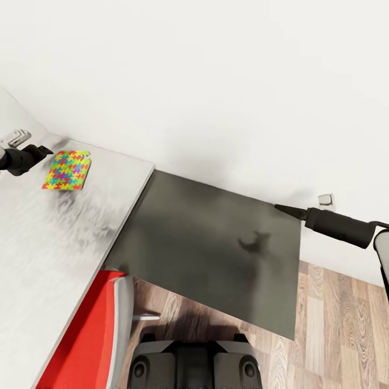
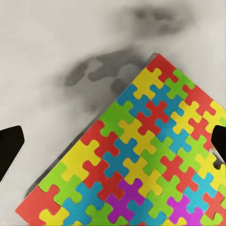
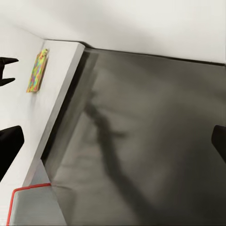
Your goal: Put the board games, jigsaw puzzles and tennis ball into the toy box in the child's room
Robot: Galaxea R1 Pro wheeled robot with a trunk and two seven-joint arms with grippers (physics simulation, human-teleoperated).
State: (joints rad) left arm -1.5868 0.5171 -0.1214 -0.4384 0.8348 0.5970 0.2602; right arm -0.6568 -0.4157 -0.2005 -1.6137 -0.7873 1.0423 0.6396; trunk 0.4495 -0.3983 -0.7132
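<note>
Hovering left gripper [image 2: 113,141] (fingers apart), jigsaw puzzle [image 2: 141,160]

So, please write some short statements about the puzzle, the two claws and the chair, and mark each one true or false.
1. The jigsaw puzzle lies flat on the white table. True.
2. The left claw is shut on the puzzle. False: its fingers stand apart above it.
3. The right claw hangs over the dark panel. True.
4. The chair by the table is blue. False: it is red.
</note>
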